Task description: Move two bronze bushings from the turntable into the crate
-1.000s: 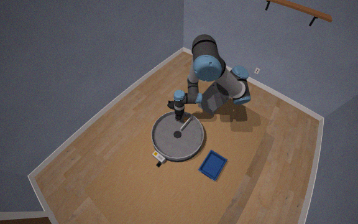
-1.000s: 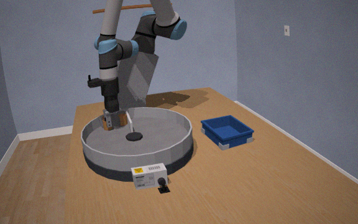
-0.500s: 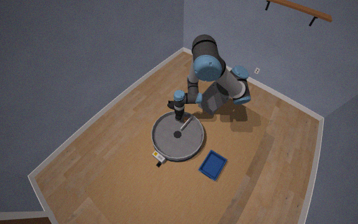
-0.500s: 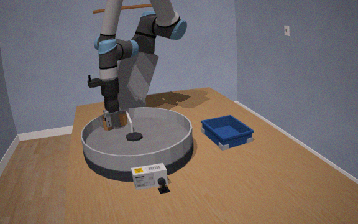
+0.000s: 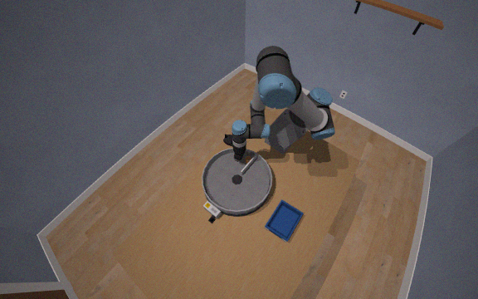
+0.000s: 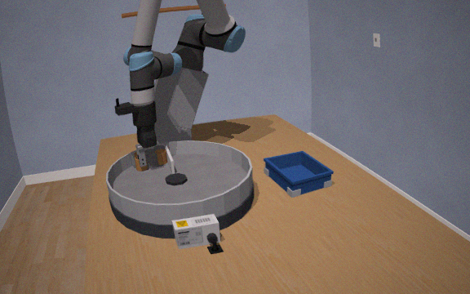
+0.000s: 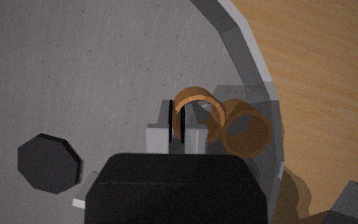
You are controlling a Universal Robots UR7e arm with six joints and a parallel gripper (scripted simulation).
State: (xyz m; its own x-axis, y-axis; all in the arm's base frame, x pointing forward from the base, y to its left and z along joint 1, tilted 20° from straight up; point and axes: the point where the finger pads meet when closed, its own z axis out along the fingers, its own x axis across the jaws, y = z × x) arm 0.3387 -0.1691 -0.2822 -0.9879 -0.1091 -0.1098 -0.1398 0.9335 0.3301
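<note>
The grey turntable (image 5: 237,181) (image 6: 179,180) has a dark hub (image 6: 176,179) at its middle. My gripper (image 7: 176,112) is down at its far rim, also seen in the top and exterior views (image 5: 239,157) (image 6: 148,161). Its fingers are shut on the wall of an upright bronze bushing (image 7: 197,107), one finger inside the ring and one outside. A second bronze bushing (image 7: 247,131) stands upright, touching the first, against the rim. In the exterior view, bronze shows on both sides of the fingers. The blue crate (image 6: 298,171) (image 5: 284,219) stands empty to the right of the turntable.
A white bar (image 6: 170,160) runs from the hub towards the rim, close beside the gripper. A white control box (image 6: 195,231) sits at the turntable's front. The raised rim (image 7: 260,80) is just beyond the bushings. No other bushings show.
</note>
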